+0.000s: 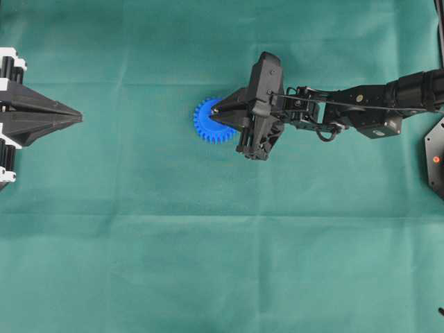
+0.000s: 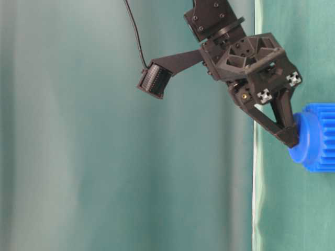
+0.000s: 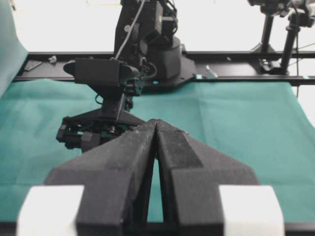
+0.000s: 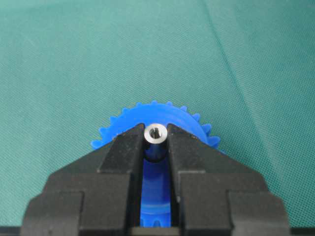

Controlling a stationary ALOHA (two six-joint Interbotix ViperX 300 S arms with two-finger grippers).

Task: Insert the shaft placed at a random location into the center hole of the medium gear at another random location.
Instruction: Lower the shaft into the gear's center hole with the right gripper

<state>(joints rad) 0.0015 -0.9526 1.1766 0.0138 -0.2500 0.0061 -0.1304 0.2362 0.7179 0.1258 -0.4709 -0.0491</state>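
Observation:
The blue medium gear (image 1: 208, 121) lies flat on the green cloth near the middle; it also shows in the right wrist view (image 4: 157, 118) and the table-level view (image 2: 316, 137). My right gripper (image 4: 156, 135) is shut on the silvery shaft (image 4: 155, 133), held upright between its fingertips right over the gear's hub. The center hole is hidden under the shaft and fingers. In the overhead view the right gripper (image 1: 216, 111) tips rest over the gear. My left gripper (image 1: 78, 118) is shut and empty at the far left, far from the gear; it also shows in the left wrist view (image 3: 156, 123).
The green cloth (image 1: 222, 263) covers the whole table. A black base plate (image 1: 436, 158) sits at the right edge. The right arm (image 1: 361, 107) stretches in from the right. The black rail (image 3: 236, 73) runs along the far table edge.

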